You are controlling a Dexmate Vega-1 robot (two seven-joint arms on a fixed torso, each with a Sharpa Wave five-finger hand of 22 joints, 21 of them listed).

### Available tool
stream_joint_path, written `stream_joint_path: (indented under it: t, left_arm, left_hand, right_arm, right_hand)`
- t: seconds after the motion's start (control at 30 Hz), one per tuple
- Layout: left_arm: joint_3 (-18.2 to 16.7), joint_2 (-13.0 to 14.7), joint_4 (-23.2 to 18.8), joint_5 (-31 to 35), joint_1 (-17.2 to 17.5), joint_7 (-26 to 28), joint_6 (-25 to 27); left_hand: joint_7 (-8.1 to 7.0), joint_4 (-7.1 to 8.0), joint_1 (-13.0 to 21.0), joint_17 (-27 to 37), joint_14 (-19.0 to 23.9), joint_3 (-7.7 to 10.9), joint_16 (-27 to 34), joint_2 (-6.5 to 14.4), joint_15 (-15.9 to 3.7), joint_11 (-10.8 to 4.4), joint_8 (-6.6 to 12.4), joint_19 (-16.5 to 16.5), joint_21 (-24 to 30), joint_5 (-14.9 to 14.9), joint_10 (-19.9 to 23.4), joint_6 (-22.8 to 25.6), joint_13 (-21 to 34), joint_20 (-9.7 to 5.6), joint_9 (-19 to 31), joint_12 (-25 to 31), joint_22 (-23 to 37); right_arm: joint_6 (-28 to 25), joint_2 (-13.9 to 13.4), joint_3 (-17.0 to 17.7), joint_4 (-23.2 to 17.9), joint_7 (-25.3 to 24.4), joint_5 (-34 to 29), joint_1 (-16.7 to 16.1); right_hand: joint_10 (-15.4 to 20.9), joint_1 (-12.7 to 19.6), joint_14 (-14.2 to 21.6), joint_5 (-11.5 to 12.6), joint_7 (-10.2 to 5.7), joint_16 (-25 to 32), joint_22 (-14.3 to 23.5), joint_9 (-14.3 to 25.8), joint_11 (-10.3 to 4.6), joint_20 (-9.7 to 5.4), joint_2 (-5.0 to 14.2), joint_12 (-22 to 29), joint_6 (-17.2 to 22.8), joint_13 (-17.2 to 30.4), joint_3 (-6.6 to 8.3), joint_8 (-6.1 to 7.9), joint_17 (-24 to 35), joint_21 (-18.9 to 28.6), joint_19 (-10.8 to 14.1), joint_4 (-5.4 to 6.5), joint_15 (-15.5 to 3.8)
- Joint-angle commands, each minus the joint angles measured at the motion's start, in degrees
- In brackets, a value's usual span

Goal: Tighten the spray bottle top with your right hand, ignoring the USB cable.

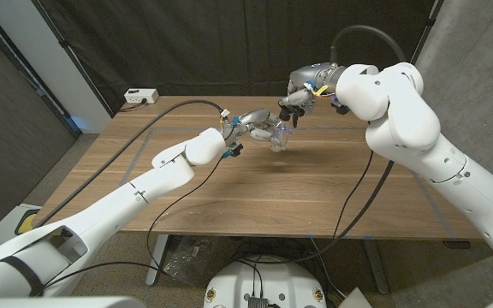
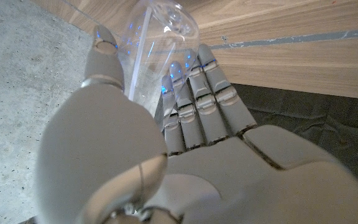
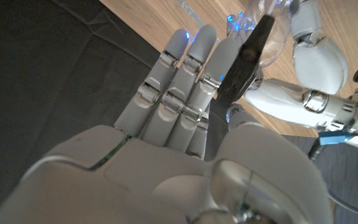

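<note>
Clear spray bottle gripped mid-table by left robot hand, top in right robot hand.

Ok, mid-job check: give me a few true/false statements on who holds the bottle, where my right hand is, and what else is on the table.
1. The left hand holds the clear spray bottle. True.
2. The bottle stands on the table by itself. False: it is held up above the wood.
3. The right hand is on the black spray top. True.
4. The right hand waits at the table's near edge. False: it meets the left hand over the far middle.
5. A white box sits at the far left corner. True.
</note>
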Motion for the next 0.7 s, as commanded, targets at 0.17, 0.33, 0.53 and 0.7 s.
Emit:
stream_joint_path:
  t: [0.17, 0.33, 0.53, 0.7]
  left_arm:
    - [0.2, 0.0, 0.3, -0.3, -0.3, -0.5, -0.6]
    - [0.0, 0.1, 0.9, -0.8, -0.4, -0.6, -1.6]
    - [-1.4, 0.5, 3.3, -3.2, -0.5, -0.5, -5.4]
    - [-2.5, 0.9, 7.2, -6.8, -1.5, -2.7, -9.9]
  left_hand:
    - [-0.02, 10.99, 2.6, 0.2, 7.7, 16.86, 0.3, 5.7, -7.75, -6.36, 0.26, -0.1, 0.0, -0.1, 7.1, 12.5, 0.0, -0.12, 0.2, 0.3, 0.0]
    - [0.03, 10.98, 2.5, 0.2, 7.7, 16.94, 0.3, 5.6, -7.60, -6.40, 0.28, -0.2, 0.0, -0.1, 6.9, 12.5, 0.0, -0.09, 0.3, 0.2, 0.0]
    - [0.05, 10.96, 2.5, 0.2, 7.7, 17.07, 0.3, 5.6, -7.70, -6.41, 0.23, -0.3, -0.1, -0.1, 6.9, 12.5, 0.0, -0.05, 0.3, 0.2, 0.0]
    - [0.00, 10.98, 2.4, 0.2, 7.6, 17.18, 0.3, 5.7, -7.56, -6.68, 0.18, -0.4, -0.1, -0.1, 6.7, 12.4, 0.1, -0.06, 0.3, 0.2, 0.0]
  right_arm:
    - [3.2, -1.4, 2.3, -1.6, 0.1, -0.3, -1.5]
    - [3.5, -1.5, 5.6, -1.5, -5.4, 2.6, -3.6]
    - [8.6, -1.6, 13.2, 1.1, -22.5, 14.4, -9.0]
    - [18.0, -2.4, 16.4, 6.8, -37.7, 22.3, -11.0]
  right_hand:
    - [-20.6, -8.7, -8.9, -0.3, 2.44, -3.0, -0.2, 0.2, 8.35, 5.04, -6.57, -15.7, -16.0, 0.8, -4.46, -0.24, 0.5, -0.9, -3.1, 1.18, 5.93]
    - [-31.0, -11.2, -21.0, 0.0, 3.73, -3.8, -0.3, 0.2, 10.63, 10.29, -8.26, -20.3, -23.8, 1.0, -6.22, -0.20, 0.6, -2.7, -7.3, 1.17, 13.93]
    - [-36.3, -10.6, -33.4, 0.3, 1.99, -3.7, -0.5, 0.2, 10.74, 16.16, -7.87, -20.7, -25.8, 1.2, -6.18, 0.56, 0.7, -5.6, -14.3, 0.15, 18.51]
    - [-37.1, -6.6, -38.8, 0.3, -1.46, -3.2, -0.6, 0.1, 9.08, 17.19, -5.63, -20.0, -24.0, 1.3, -4.07, 1.44, 0.6, -6.8, -18.6, -2.26, 17.29]
